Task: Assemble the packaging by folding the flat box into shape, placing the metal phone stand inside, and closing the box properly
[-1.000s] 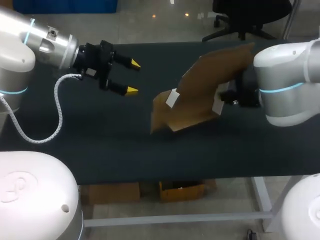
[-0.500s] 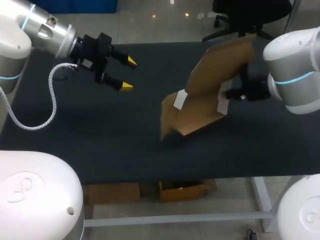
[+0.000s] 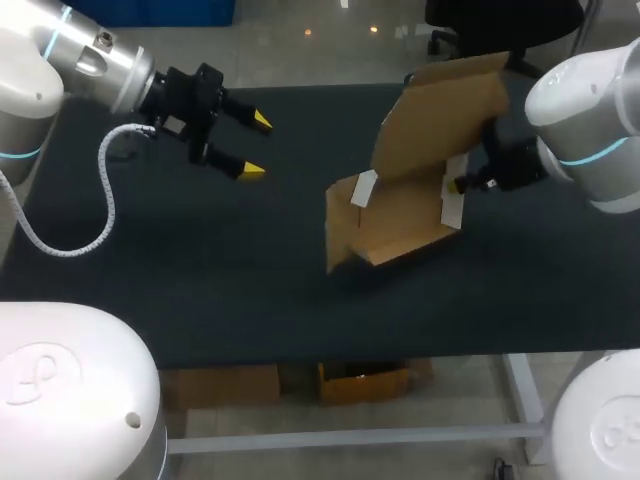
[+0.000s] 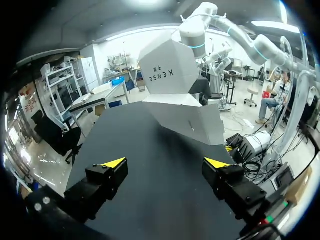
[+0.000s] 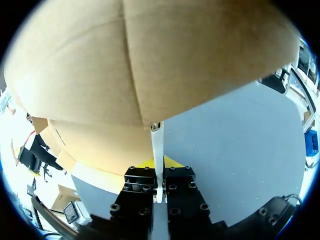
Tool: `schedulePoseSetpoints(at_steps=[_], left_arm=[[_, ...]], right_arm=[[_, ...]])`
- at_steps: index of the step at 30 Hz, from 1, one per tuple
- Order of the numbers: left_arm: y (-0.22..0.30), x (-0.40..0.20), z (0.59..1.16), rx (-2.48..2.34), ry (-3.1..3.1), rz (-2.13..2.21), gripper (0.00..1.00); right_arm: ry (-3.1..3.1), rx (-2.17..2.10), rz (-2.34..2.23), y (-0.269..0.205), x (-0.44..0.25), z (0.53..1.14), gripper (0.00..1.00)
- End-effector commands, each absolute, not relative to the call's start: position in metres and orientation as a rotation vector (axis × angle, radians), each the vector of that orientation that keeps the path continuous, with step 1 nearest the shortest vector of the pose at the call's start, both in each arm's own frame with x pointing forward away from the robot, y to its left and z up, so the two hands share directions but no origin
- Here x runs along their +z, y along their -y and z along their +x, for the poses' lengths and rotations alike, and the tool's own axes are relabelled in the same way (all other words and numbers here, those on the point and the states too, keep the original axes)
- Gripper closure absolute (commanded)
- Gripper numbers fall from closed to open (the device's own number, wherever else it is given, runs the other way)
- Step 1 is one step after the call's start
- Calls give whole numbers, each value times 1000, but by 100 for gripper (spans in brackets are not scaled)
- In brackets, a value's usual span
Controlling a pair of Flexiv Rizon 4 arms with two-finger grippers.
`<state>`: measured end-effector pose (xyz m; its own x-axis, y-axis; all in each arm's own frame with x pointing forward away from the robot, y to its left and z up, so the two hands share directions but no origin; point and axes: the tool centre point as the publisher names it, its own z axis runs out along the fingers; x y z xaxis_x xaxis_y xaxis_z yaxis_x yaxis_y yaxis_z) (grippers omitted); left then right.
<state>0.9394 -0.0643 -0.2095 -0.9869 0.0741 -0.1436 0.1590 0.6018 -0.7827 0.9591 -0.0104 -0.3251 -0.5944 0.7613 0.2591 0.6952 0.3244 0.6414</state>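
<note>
Head view shows the brown box [image 3: 432, 128] half-folded, one tall panel raised.

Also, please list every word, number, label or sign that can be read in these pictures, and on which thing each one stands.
Box, raised white outer panel, left wrist view: one short line of dark print with smaller marks beside it. It is a brand mark, so it is not quoted here.
Box, brown inner side, head view: no print shows.
Box, right wrist view: none.
Table: none.
</note>
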Motion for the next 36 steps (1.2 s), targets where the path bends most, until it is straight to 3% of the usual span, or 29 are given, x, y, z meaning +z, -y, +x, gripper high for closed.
schedulePoseSetpoints(at_steps=[1,12,29,36], left_arm=[[69,-210,934,-1248,-2722,153,0],[66,-213,943,-1164,-2722,121,0],[52,-216,946,-1070,-2712,109,0],[51,-217,947,-1054,-2722,93,0]], right_arm=[[-2628,825,1477,16,-320,958,100],[-2713,693,1564,32,-308,947,100],[-2760,138,1724,29,-308,937,100],[-2771,132,1725,29,-308,936,100]])
